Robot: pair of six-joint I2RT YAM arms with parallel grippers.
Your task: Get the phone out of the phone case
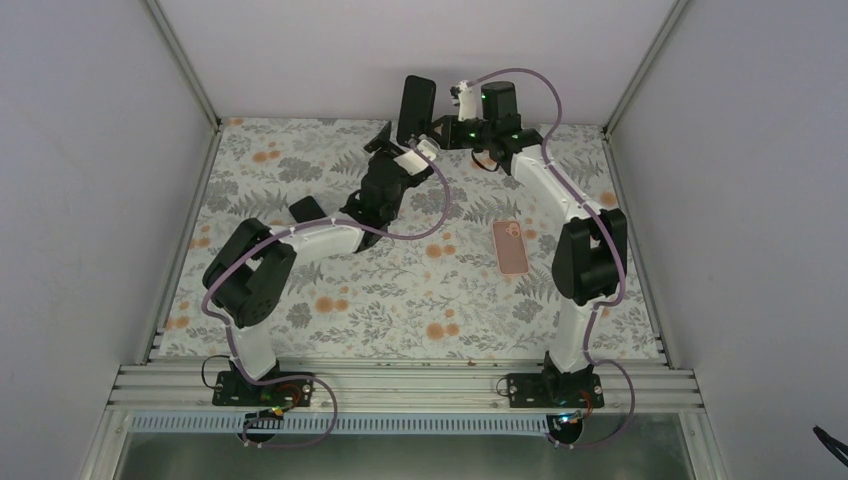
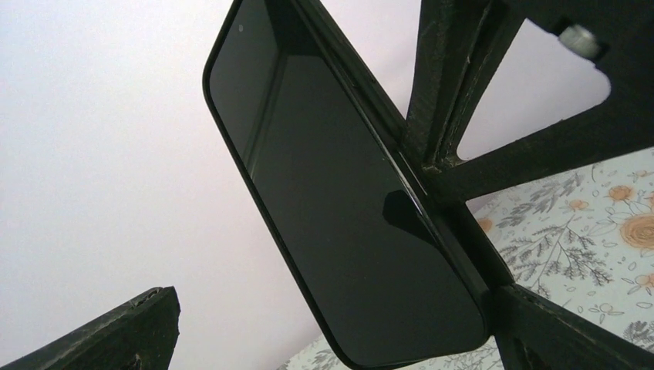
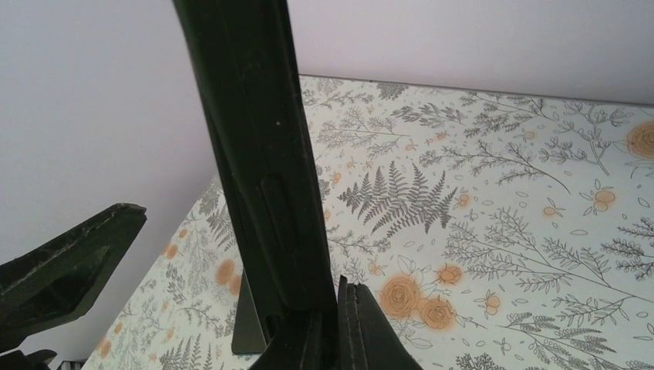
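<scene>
- Right gripper (image 3: 339,331) fingers fill the bottom of the right wrist view. The jaws are fully clamped on the lower end of a black phone (image 3: 262,154).
- From these jaws the phone rises upright, clear of the floral tablecloth (image 1: 330,300). Its narrow edge with a long side button faces the right wrist camera.
- Whether the handset wears a black case cannot be told.
- The left gripper (image 1: 398,145) is spread to full width and holds nothing.
- One left finger (image 2: 116,331) stands apart from the phone's glossy screen. The other finger cannot be picked out with certainty.
- A pink phone-shaped slab (image 1: 512,247) lies flat on the cloth, well apart from both sets of jaws, on the base side of the right jaws. Whether it is a case or a handset cannot be told.
</scene>
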